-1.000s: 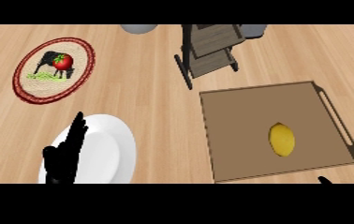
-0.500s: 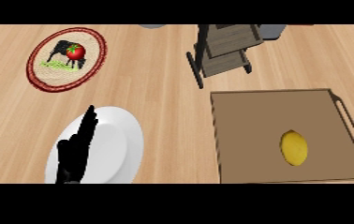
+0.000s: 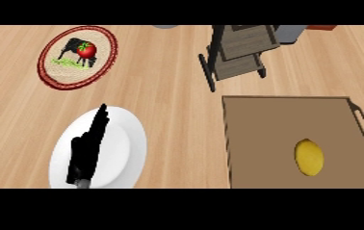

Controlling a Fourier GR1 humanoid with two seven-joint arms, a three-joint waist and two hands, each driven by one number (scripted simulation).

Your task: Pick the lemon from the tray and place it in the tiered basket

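A yellow lemon lies on the brown tray at the lower right of the head view. The tiered basket, dark-framed with grey-brown shelves, stands at the back, just beyond the tray's far left corner. My left hand shows at the lower left, fingers straight and pointing away, resting over a white plate. It holds nothing and is far left of the lemon. My right hand does not show.
A white plate sits under my left hand. A round woven mat with a red rim carries a tomato at the back left. Grey things peek in behind the basket.
Everything in the view has shifted a little to the right. My left hand stays over the plate, and the lemon lies still on the tray.
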